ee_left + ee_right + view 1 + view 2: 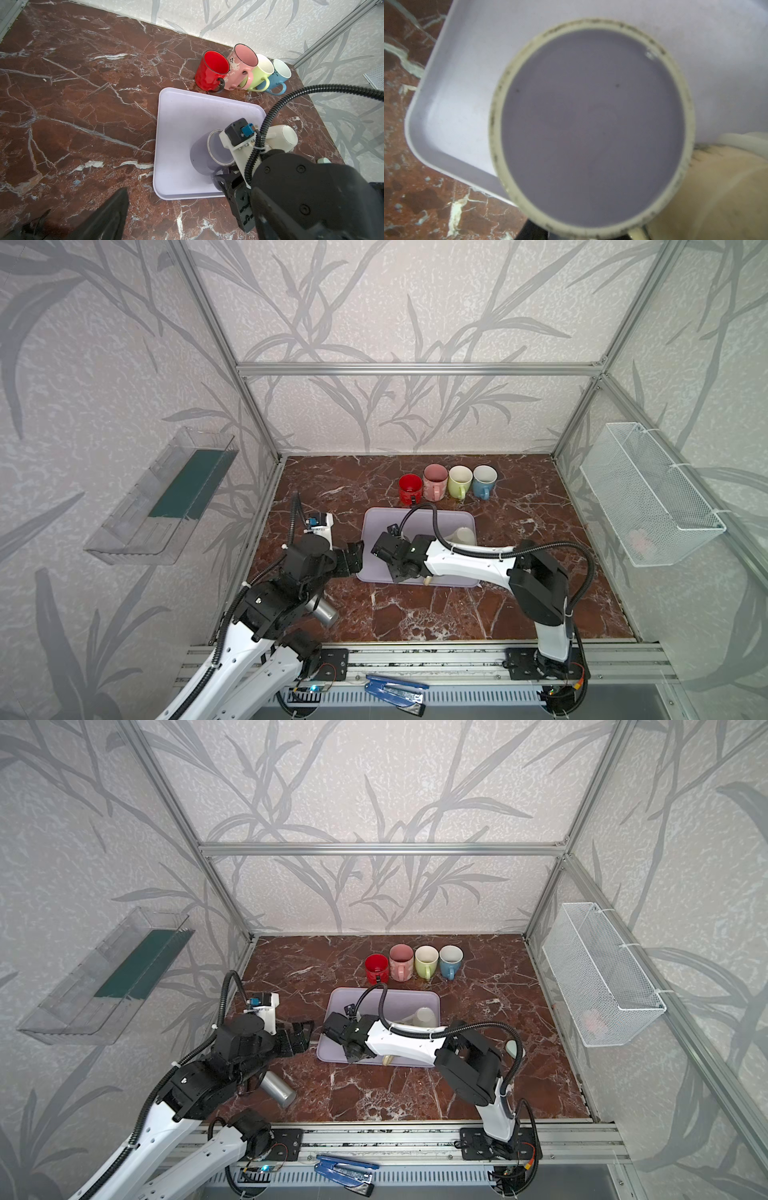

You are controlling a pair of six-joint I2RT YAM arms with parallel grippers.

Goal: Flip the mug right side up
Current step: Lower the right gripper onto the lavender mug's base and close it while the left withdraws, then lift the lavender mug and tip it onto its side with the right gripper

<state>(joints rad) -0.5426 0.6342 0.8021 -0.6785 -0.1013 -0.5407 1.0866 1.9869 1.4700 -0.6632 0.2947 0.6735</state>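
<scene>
no brand or label can be read; a ghost-and-web print with writing too small to make out is borne by the pink mug, set in the row of upright mugs just behind the tray. the purple mug is found upside down on the tray, near its front edge. it is hidden under the right arm in both top views, and only its blurred underside is shown in the right wrist view. the right gripper is placed at its handle; whether a grip is made cannot be told. the left gripper is held wide open and empty, just left of the tray.
</scene>
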